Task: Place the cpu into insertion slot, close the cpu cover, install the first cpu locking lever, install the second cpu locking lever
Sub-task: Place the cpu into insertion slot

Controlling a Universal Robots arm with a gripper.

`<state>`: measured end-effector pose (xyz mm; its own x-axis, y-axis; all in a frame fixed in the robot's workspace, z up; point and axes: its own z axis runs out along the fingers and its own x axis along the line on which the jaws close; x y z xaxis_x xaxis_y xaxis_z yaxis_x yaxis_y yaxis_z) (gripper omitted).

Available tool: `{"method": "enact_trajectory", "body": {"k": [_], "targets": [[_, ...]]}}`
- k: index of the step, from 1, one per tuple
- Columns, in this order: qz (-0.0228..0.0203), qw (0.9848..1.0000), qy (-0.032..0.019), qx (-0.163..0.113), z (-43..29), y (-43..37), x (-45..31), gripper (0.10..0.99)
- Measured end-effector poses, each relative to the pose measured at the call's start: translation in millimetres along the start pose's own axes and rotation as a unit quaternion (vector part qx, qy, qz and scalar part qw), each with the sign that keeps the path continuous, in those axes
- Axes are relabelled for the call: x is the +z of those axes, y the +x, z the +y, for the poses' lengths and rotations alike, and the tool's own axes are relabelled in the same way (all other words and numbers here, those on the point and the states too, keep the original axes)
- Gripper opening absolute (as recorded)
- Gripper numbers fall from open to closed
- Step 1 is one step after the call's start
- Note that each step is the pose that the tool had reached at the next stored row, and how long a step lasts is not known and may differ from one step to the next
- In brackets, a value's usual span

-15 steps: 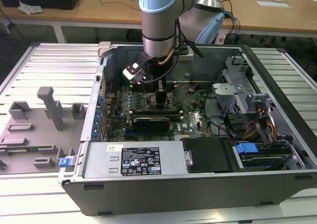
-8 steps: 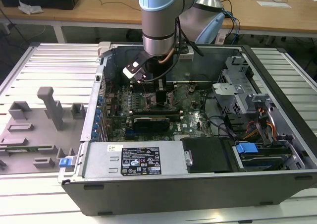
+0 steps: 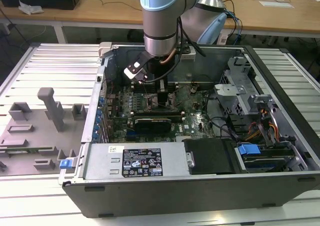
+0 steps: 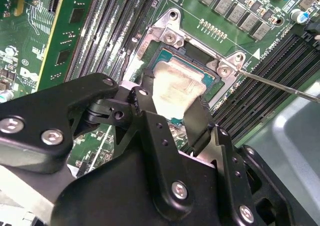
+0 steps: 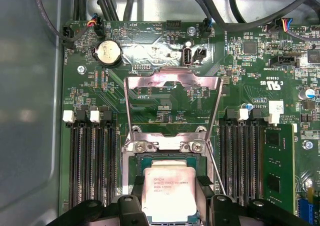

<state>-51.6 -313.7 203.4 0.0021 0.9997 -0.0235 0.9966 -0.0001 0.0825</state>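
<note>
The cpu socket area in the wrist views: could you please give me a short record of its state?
gripper: jaws closed on two opposite edges of the cpu
cpu: at the insertion slot, seating unclear
cpu cover: open, lying back from the slot
locking lever: thin rod angled away beside the slot

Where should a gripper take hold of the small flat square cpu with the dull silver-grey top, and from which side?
Pinch two opposite edges of the silver-grey square cpu, coming down from above: it is thin and lies flat at the silver-rimmed insertion slot, so only its edges offer purchase.
</note>
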Motion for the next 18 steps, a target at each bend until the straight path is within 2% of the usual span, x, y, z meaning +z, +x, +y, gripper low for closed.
{"method": "enact_trajectory", "body": {"k": [7,9,10,13,18], "targets": [[0.0000,1.0000,0.0000,0.000,0.0,0.0,-0.3,0.494],[-0.0001,1.0000,0.0000,0.000,0.0,0.0,-0.4,0.510],[0.0000,1.0000,0.0000,0.000,0.0,0.0,-0.5,0.569],[-0.0001,1.0000,0.0000,0.000,0.0,0.0,-0.6,0.569],[-0.0031,1.0000,0.0000,0.000,0.4,0.0,-5.0,0.569]]}}
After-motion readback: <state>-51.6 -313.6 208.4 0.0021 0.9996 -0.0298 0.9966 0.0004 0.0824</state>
